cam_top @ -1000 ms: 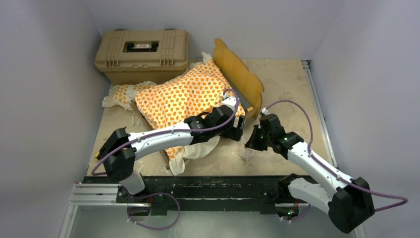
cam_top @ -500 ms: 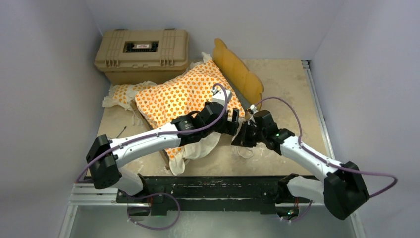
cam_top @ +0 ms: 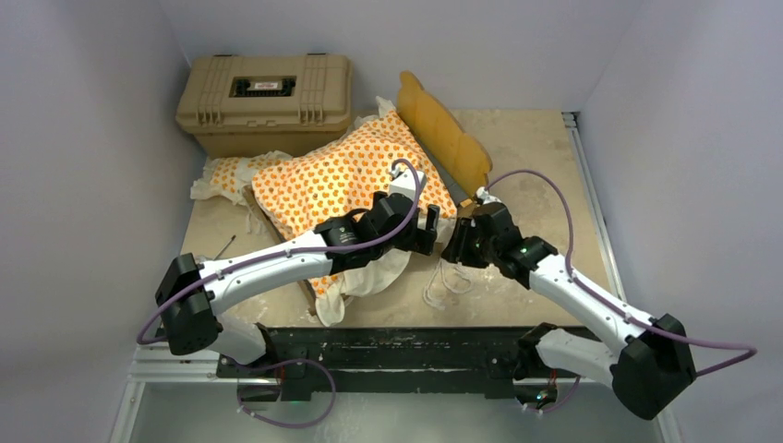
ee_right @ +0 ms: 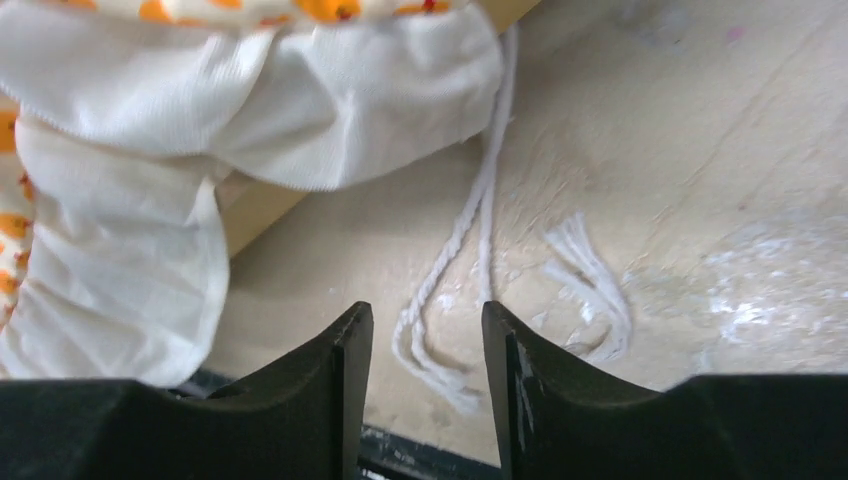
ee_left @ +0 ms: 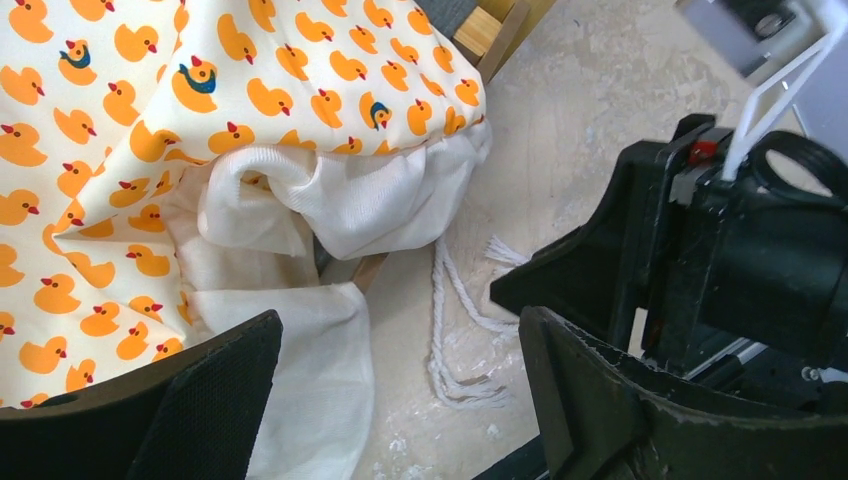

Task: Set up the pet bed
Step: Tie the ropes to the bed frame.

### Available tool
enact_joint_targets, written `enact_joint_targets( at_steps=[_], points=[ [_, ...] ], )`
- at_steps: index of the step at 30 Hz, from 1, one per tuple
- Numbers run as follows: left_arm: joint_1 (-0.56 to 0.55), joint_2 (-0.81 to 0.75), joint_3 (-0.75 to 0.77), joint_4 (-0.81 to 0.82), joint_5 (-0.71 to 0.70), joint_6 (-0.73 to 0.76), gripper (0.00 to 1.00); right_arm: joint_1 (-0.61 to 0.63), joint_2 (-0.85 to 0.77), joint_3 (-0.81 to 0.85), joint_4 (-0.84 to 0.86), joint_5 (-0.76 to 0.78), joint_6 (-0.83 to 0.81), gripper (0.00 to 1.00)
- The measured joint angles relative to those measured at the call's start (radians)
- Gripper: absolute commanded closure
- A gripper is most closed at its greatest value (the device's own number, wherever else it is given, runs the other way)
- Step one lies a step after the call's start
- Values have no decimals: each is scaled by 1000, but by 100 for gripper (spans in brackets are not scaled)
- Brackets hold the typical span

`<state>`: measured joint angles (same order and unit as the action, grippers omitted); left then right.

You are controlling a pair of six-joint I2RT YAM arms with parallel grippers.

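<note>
The pet bed's light-wood frame, its scalloped headboard (cam_top: 443, 138) upright, stands at mid-table. The duck-patterned mattress cushion (cam_top: 342, 180) lies crooked over it, and its white ruffle (cam_top: 369, 277) spills over the near edge. The small matching pillow (cam_top: 226, 173) lies to the left by the case. My left gripper (cam_top: 427, 231) hovers open at the cushion's near right corner (ee_left: 200, 100); its fingers (ee_left: 210, 400) hold nothing. Right beside it, my right gripper (cam_top: 459, 242) is open above a white cord (ee_right: 470, 230) lying loose on the table.
A tan hard case (cam_top: 266, 97) stands at the back left corner. The two grippers are very close together; the right one's black body (ee_left: 720, 260) fills the left wrist view's right side. A wooden frame edge (ee_right: 255, 205) shows under the ruffle. Walls enclose the table.
My right gripper moved left towards the bed corner, opened and let go of the white cord, which now lies on the table. The left gripper shifted slightly left and stayed open.
</note>
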<state>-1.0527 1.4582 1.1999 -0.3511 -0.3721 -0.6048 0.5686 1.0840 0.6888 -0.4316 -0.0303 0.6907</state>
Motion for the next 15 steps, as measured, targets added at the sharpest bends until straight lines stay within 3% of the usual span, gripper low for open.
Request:
enact_joint_targets(
  at_steps=[4,7,15],
  points=[
    [0,-2,-3,-11,-3,8,11,-1,2,8,-3,105,9,55],
    [0,-5,-5,-13,-5,16,11,-1,29,6,8,148,10,62],
    [0,-11,-9,-13,-15,23,11,1,95,-46,95,156,10,67]
  ],
)
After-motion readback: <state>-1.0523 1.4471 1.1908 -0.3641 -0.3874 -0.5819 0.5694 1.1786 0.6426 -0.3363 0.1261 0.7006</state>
